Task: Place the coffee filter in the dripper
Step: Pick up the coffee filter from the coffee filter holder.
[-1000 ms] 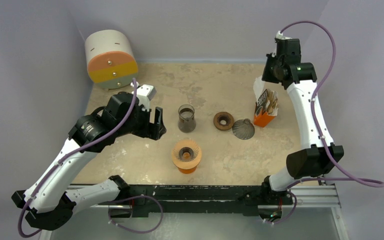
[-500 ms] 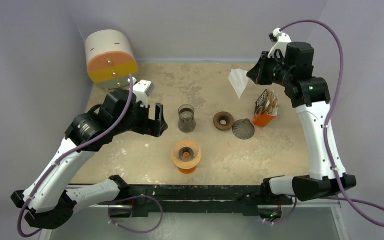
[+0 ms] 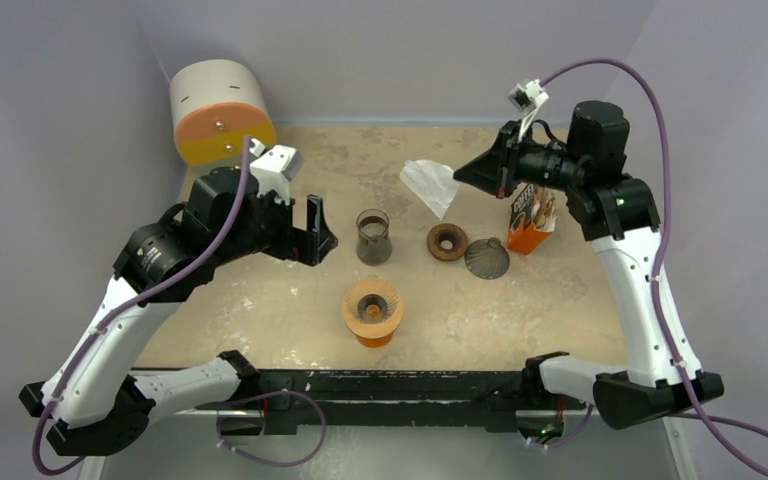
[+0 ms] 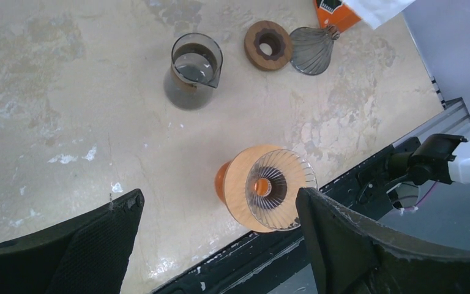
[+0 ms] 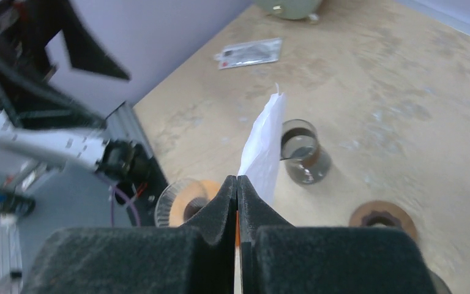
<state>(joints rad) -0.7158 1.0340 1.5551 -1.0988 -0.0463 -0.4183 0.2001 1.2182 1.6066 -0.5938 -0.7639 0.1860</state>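
Observation:
My right gripper [image 3: 466, 175] is shut on a white paper coffee filter [image 3: 428, 185] and holds it in the air above the table's back middle; in the right wrist view the filter [image 5: 265, 144] sticks out past the pinched fingertips. The clear ribbed dripper [image 3: 374, 303] sits on an orange stand [image 3: 372, 331] near the table's front middle, well below and to the left of the filter. In the left wrist view the dripper [image 4: 279, 188] lies between my open left fingers. My left gripper [image 3: 314, 238] is open and empty, raised left of the dripper.
A small glass carafe [image 3: 373, 236], a brown wooden ring [image 3: 447, 241] and a dark ribbed cone [image 3: 487, 258] stand mid-table. An orange filter box [image 3: 531, 216] is at the right. A white and orange cylinder [image 3: 220, 118] sits at the back left. A black rail [image 3: 390, 385] runs along the front.
My right arm has pulled the filter out of the orange box and carried it left over the table. My left gripper has lifted slightly.

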